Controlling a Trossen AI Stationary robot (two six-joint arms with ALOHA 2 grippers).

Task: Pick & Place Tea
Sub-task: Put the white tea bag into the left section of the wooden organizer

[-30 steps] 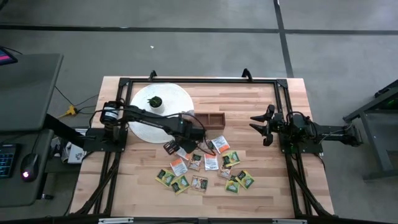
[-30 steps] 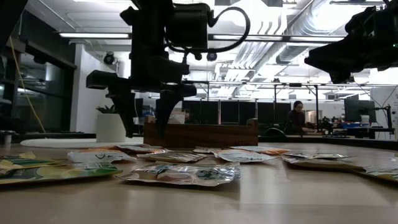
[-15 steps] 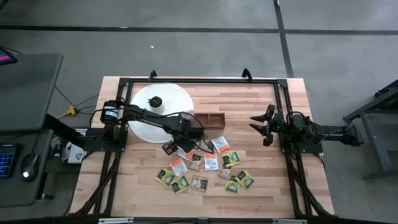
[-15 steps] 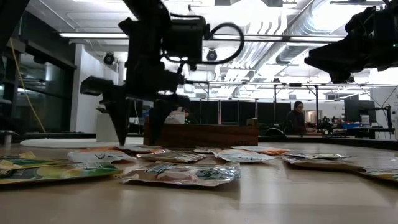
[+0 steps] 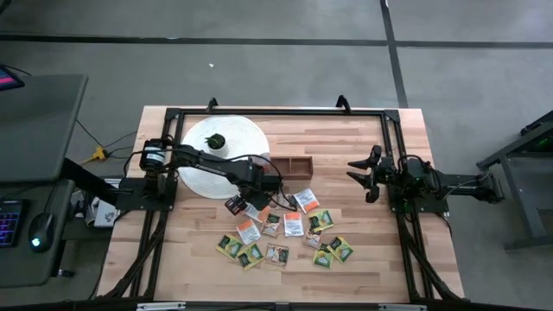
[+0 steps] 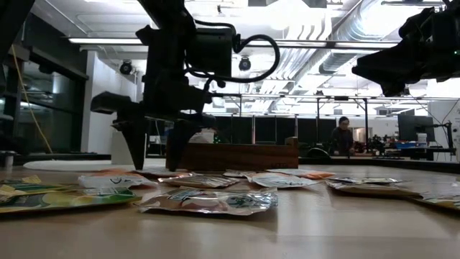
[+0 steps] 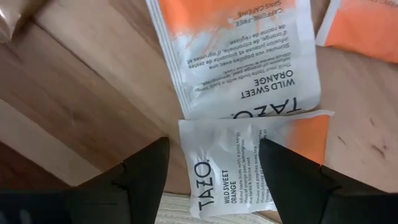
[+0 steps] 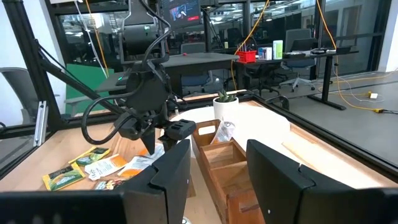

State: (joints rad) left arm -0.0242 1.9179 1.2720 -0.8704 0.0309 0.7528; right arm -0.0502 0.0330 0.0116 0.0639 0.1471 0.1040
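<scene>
Several small flat tea sachets (image 5: pixel 285 231), orange-and-white, green-and-yellow and brownish, lie scattered flat on the wooden table near its middle. My left gripper (image 5: pixel 235 206) is open and points down over the far-left end of the scatter. In the left wrist view its fingers stand on either side of an orange-and-white sachet (image 7: pixel 242 165), its fingertips low near the table (image 6: pixel 157 162). A second orange-and-white sachet (image 7: pixel 236 56) lies just beyond. My right gripper (image 5: pixel 363 176) is open and waits in the air at the table's right.
The long brown wooden box (image 5: pixel 290 167) lies just beyond the sachets, and a sachet stands in it (image 8: pixel 224 132). A white round disc (image 5: pixel 232 138) with a small plant (image 5: pixel 215 141) lies far-left. A black frame (image 5: pixel 285 112) runs around the table. A person sits in the room behind (image 6: pixel 343 135).
My left gripper has shifted a little toward the table's left edge and come down closer to the table, over the orange-and-white sachets. The sachets and my right arm have stayed where they were.
</scene>
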